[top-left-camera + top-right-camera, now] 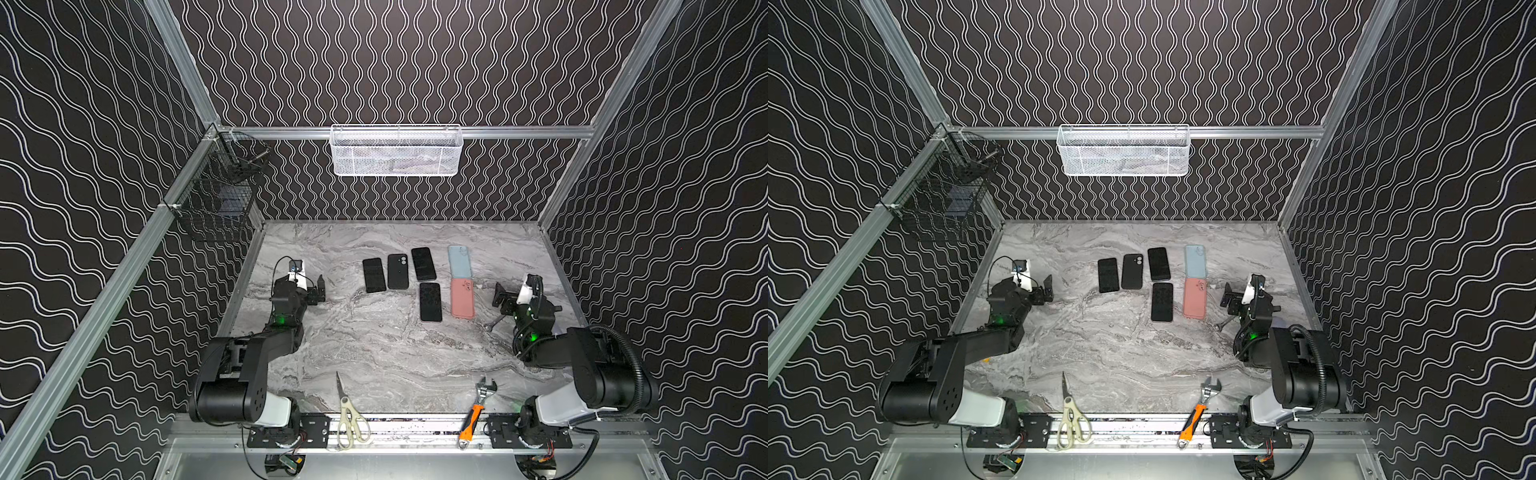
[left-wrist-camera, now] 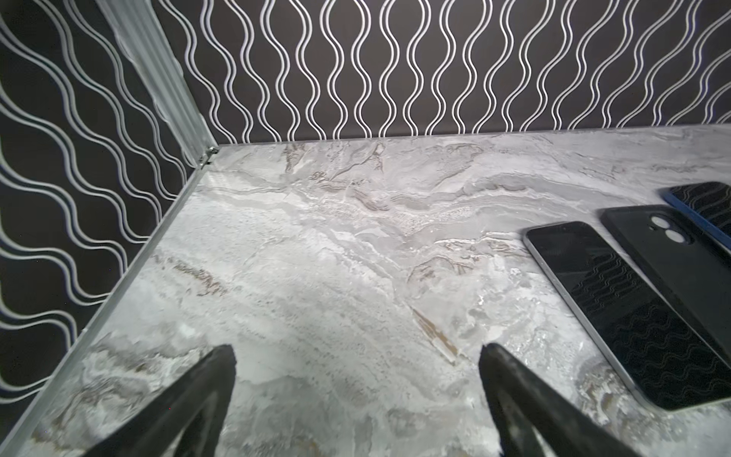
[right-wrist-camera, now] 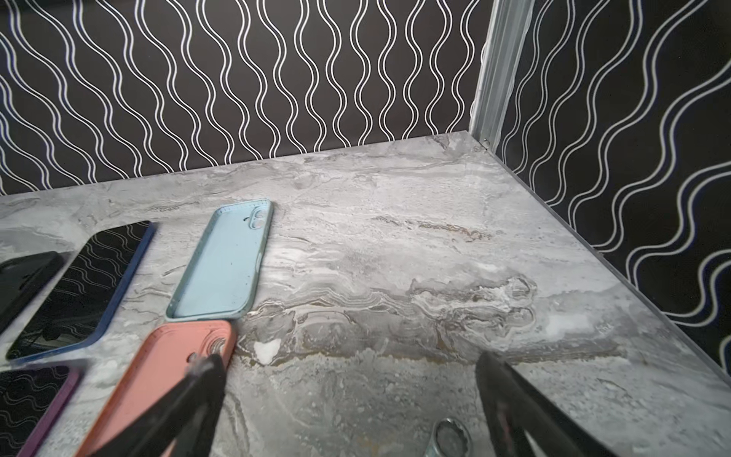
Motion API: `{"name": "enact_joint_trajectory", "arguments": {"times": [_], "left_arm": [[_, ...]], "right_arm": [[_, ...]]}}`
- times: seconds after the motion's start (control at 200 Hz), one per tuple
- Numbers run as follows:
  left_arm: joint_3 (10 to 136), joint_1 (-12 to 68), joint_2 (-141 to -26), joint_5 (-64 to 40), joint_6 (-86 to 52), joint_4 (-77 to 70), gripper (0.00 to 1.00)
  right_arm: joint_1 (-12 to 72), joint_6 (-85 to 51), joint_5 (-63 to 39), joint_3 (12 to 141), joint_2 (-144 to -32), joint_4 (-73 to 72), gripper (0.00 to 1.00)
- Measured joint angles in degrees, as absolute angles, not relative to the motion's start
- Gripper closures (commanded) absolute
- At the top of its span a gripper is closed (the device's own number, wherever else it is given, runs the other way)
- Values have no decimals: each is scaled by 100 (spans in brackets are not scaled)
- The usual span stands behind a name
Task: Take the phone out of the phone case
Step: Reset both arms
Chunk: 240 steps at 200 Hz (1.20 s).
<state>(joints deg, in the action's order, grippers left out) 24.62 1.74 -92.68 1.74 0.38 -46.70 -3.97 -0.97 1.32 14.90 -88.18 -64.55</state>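
Several phones and cases lie in the far middle of the marble table. A dark phone in a purple case (image 1: 430, 302) (image 3: 35, 407) lies screen up beside a pink case (image 1: 462, 298) (image 3: 158, 376). Behind them lie a blue-edged phone (image 1: 423, 263) (image 3: 79, 289) and an empty light blue case (image 1: 459, 261) (image 3: 225, 269). Further left are a black case (image 1: 397, 271) (image 2: 672, 253) and a bare dark phone (image 1: 374, 275) (image 2: 625, 312). My left gripper (image 1: 316, 292) (image 2: 358, 352) hangs open over bare table, left of the phones. My right gripper (image 1: 500, 297) (image 3: 350, 360) is open beside the pink case.
A small spanner (image 1: 494, 322) (image 3: 451, 435) lies under the right gripper. Scissors (image 1: 347, 411) and an orange-handled adjustable wrench (image 1: 478, 409) lie at the front edge. A white mesh basket (image 1: 397, 151) hangs on the back wall, a black wire basket (image 1: 220, 199) on the left wall.
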Motion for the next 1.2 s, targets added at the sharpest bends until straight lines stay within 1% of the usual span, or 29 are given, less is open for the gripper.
{"name": "enact_joint_trajectory", "arguments": {"times": [0.461,0.586,0.716,0.846,1.091,1.201], "left_arm": [[2134,231,-9511,128,204,-5496,1],[2132,231,-9511,106,204,-5568,1],[2132,231,-9511,64,226,-5605,1],[2132,231,-9511,43,250,-5607,1],[2132,233,-9511,36,296,-5610,1],[2130,233,-9511,21,296,-5610,1]], "right_arm": [[-408,-86,97,1133,-8820,-7004,0],[-408,-86,104,1133,-8820,-7089,0],[-408,-209,397,1367,-8818,-6938,0],[-410,-189,346,1468,-8825,-6825,0],[-410,45,-360,1406,-8825,-6702,0],[-412,108,-506,1396,-8825,-6707,0]]}}
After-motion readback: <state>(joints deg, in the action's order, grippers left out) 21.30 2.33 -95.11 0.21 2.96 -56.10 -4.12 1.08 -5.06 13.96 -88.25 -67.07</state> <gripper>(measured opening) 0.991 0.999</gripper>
